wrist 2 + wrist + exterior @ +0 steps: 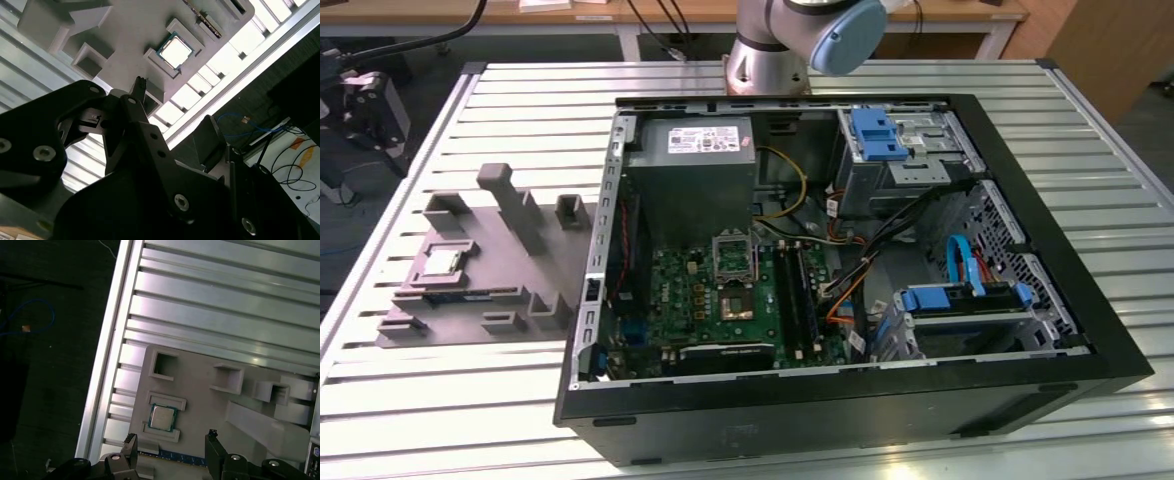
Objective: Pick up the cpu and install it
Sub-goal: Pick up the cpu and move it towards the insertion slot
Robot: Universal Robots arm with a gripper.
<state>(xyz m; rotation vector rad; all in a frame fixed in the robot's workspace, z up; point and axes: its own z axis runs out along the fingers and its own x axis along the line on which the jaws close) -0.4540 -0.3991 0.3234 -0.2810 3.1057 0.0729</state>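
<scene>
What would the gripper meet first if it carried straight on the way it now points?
Most likely the tray, at or just beside the cpu lying in its pocket: in the first wrist view the open gripper points there. Depth is unclear, so I cannot say which.

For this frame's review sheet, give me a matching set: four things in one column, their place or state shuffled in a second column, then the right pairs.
Things
1. cpu
2. gripper
3. computer case
4. motherboard

Place or state
A. fingers apart, holding nothing
B. green, inside the case
C. seated in a recess of the grey tray
D. lying on its side, open, on the slatted table

Pairs: 1-C, 2-A, 3-D, 4-B
</scene>
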